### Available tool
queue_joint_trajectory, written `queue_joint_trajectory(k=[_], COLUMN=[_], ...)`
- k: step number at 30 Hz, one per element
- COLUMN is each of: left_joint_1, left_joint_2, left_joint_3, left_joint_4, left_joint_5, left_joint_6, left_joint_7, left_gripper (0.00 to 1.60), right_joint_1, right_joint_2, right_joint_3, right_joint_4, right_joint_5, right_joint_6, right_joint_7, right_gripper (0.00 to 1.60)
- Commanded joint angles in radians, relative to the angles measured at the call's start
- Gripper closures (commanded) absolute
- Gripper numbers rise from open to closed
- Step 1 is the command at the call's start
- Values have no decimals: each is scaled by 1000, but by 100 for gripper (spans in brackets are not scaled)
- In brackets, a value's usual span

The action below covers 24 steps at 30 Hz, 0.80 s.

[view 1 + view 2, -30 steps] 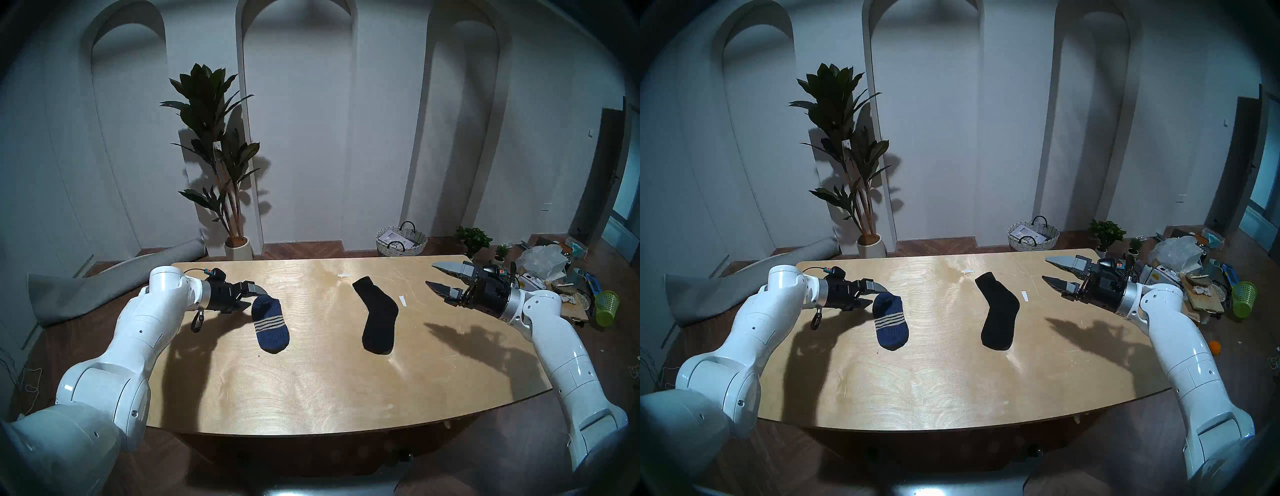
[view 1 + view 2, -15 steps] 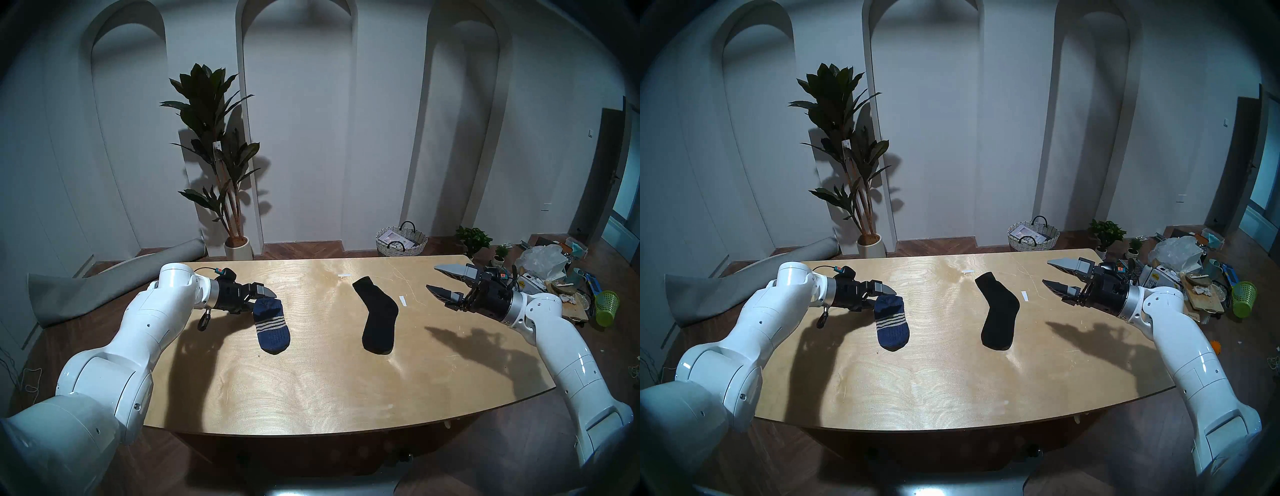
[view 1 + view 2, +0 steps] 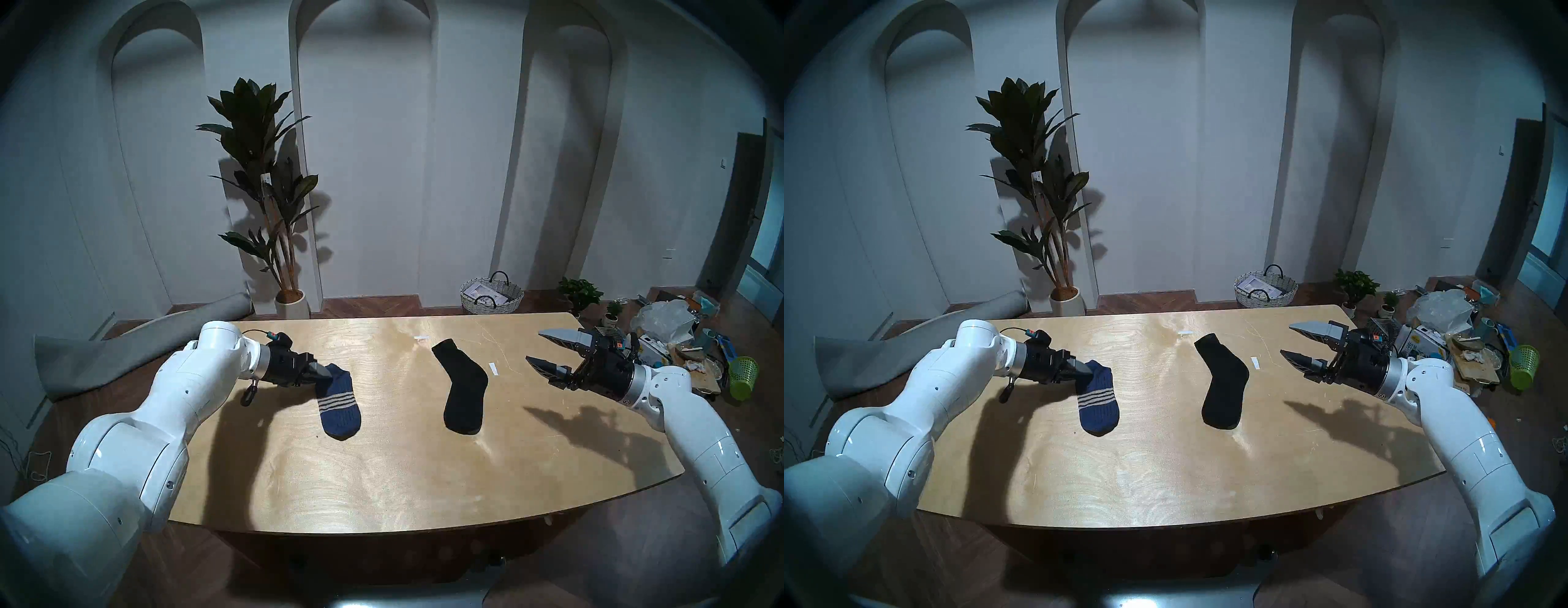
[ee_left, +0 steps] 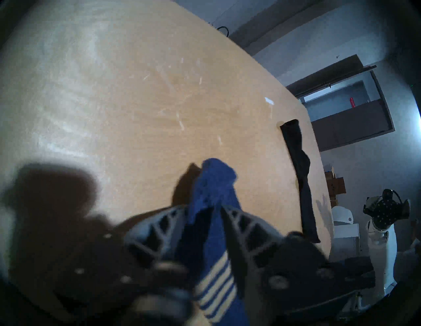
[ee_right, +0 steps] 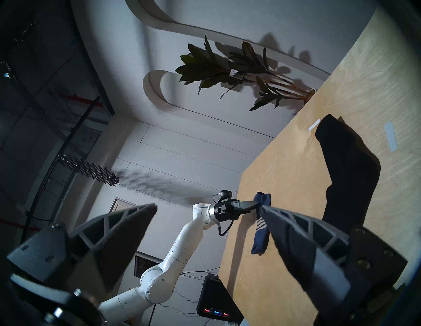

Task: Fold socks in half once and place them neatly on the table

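Now left gripper [image 3: 323,373] clamped on navy striped sock [image 3: 339,403] cuff, 9 o'clock on table [image 3: 382,488]; right gripper [image 3: 539,349] spread wide, 3 o'clock of black sock [image 3: 462,395]

Dim room, glare on the tabletop [image 3: 424,467], hard arm shadows, dark fisheye rims, blurred left-wrist foreground.

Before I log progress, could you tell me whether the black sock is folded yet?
Not folded: the black sock lies spread full length on the table, untouched by either gripper.
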Motion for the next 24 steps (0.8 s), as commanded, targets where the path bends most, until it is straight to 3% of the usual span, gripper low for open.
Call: queue_joint_trajectory(k=[1, 10, 24], left_joint_1=[-49, -102, -198], left_joint_2=[-9, -21, 6], left_joint_3=[19, 30, -22], left_joint_4=[48, 99, 124], left_joint_5=[6, 2, -43], left_joint_6=[-1, -1, -1], left_joint_7=[-16, -38, -60], left_gripper=[160, 160, 160], right_joint_1=[5, 5, 25], right_joint_2=[55, 108, 151], right_joint_3=[-14, -67, -156], right_joint_4=[-21, -30, -35], right_joint_5=[73, 153, 249], right_joint_6=[-2, -2, -2], right_joint_7=[79, 78, 64], right_gripper=[0, 0, 0])
